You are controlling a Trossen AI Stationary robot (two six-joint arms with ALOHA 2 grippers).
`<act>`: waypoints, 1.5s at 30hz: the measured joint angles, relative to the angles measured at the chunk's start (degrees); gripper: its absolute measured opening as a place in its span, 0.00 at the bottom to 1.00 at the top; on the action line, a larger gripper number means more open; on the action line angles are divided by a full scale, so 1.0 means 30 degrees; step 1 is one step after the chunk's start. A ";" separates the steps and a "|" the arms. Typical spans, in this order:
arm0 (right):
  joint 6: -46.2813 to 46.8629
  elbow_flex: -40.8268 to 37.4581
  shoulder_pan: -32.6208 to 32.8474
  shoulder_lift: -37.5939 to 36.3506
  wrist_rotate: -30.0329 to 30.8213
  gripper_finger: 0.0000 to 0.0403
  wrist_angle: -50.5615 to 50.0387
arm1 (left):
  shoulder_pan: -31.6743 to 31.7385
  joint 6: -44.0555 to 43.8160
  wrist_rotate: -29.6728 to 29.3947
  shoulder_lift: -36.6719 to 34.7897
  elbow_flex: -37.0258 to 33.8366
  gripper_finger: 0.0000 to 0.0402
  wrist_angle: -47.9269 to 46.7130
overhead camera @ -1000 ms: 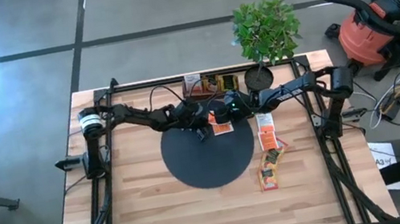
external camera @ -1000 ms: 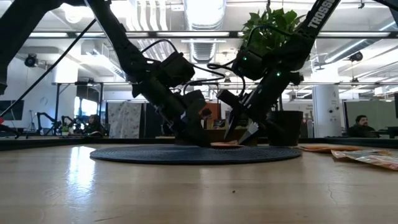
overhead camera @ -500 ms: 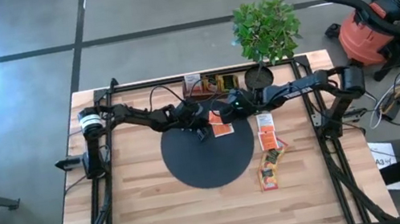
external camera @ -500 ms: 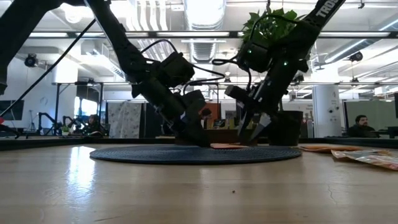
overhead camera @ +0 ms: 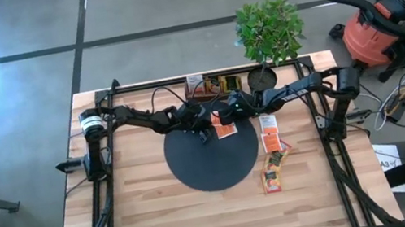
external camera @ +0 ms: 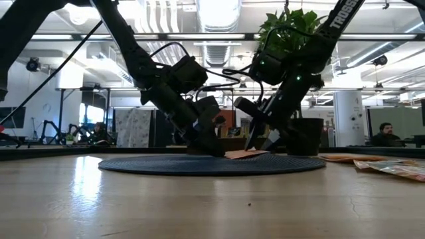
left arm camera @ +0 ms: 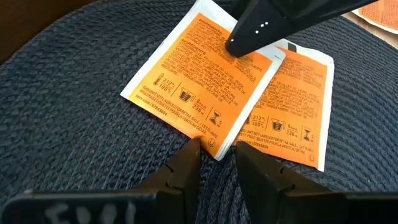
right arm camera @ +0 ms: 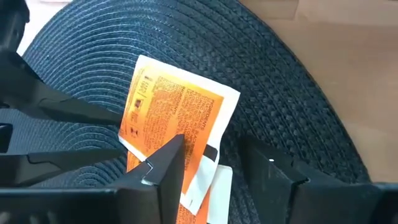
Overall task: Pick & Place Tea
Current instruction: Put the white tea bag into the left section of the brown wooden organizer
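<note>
I am working in what is looking like an open robotics lab or workshop: my wooden desk [overhead camera: 162,219] is standing on a grey concrete floor [overhead camera: 14,120], a red shop vacuum [overhead camera: 385,21] is sitting beside it, and ceiling strip lights [external camera: 219,10], exposed ducts and seated people [external camera: 384,135] are showing behind.

Lower orange sachet [left arm camera: 295,111] half covered by upper orange sachet [left arm camera: 202,81]. Far corner of upper sachet hidden behind right gripper's finger [left arm camera: 267,25] at frame top. Print on sachets beside mat [overhead camera: 273,158] too small to read.
</note>
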 joint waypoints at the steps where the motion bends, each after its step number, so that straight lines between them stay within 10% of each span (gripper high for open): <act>1: -0.0065 -0.0026 0.0002 -0.0073 0.0000 0.37 0.0106 | 0.0000 -0.0006 0.0000 0.0000 0.0000 0.26 0.0000; 45: -0.2017 0.0027 -0.0335 0.0396 -0.1244 0.34 0.0401 | -0.0015 -0.0538 0.0036 0.0007 -0.0023 0.26 0.0108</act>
